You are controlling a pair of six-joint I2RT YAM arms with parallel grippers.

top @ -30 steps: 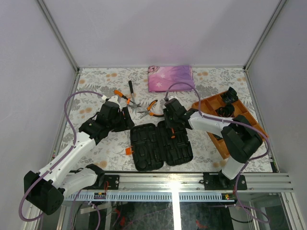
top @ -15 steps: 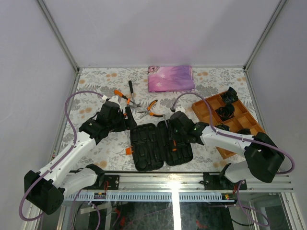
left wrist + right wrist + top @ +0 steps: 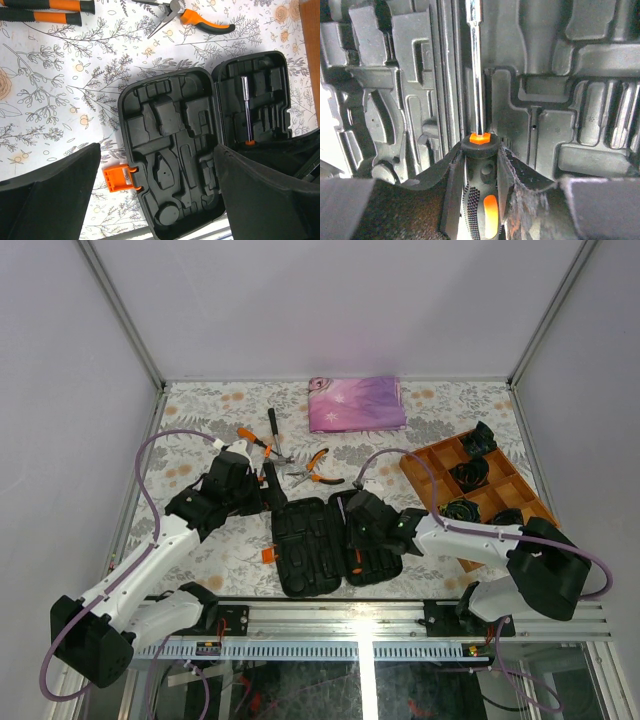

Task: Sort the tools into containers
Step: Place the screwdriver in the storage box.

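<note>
The black tool case [image 3: 335, 545] lies open and flat near the table's front, its moulded slots facing up [image 3: 170, 150]. My right gripper [image 3: 352, 518] hangs low over the case's right half, shut on a black-and-orange screwdriver handle [image 3: 482, 210]. The metal shaft [image 3: 476, 65] points away along a slot and also shows in the left wrist view [image 3: 246, 110]. My left gripper [image 3: 266, 483] stands open with nothing between its fingers, just beyond the case's left half [image 3: 157, 200]. Orange-handled pliers [image 3: 315, 468], a hammer [image 3: 273, 430] and orange-black handles [image 3: 252, 440] lie on the cloth behind.
A folded pink-purple cloth [image 3: 355, 403] lies at the back. An orange wooden tray [image 3: 425, 475] with black coiled bundles [image 3: 468, 475] stands at the right. An orange latch [image 3: 117, 178] juts out from the case's left edge.
My right arm has carried the screwdriver from near the pliers toward the front, over the case's right half. The left gripper's jaws have spread wider; that arm has stayed put.
</note>
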